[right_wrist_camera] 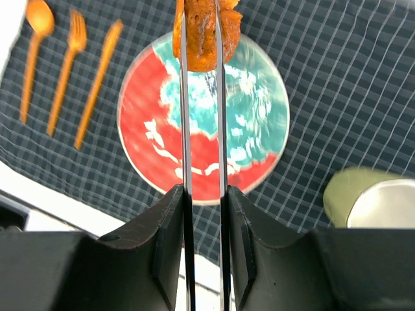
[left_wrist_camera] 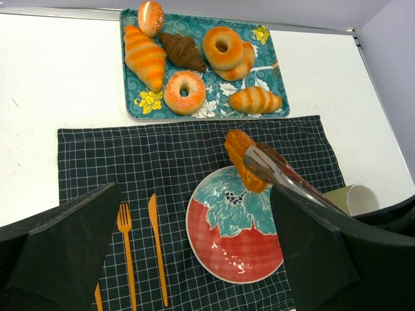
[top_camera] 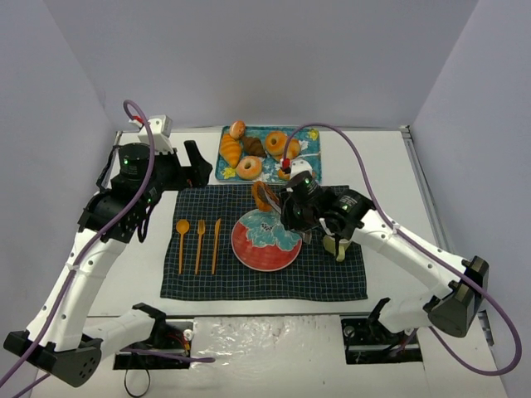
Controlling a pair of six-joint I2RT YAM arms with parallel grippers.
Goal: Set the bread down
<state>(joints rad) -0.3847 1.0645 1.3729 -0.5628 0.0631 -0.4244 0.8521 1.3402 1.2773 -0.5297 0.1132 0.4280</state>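
The bread [top_camera: 264, 197] is a golden-brown oblong roll pinched between the tips of metal tongs [top_camera: 280, 204]. My right gripper [top_camera: 300, 212] is shut on the tongs' arms. The roll hangs just above the far edge of the red and teal plate [top_camera: 259, 255]. In the right wrist view the tongs [right_wrist_camera: 185, 129] run up from my gripper [right_wrist_camera: 202, 194] to the bread [right_wrist_camera: 202, 32], over the plate [right_wrist_camera: 155, 129]. The left wrist view shows the bread [left_wrist_camera: 241, 157], tongs [left_wrist_camera: 285, 178] and plate [left_wrist_camera: 227, 249]. My left gripper [top_camera: 192, 168] is open and empty, high over the cloth's far left corner [left_wrist_camera: 194, 191].
A teal tray [top_camera: 309, 162] behind the dark checked cloth [top_camera: 332, 278] holds croissants and donuts [left_wrist_camera: 183, 92]. An orange spoon, fork and knife [top_camera: 199, 245] lie left of the plate. A pale green cup [top_camera: 336, 246] stands right of the plate, under my right arm.
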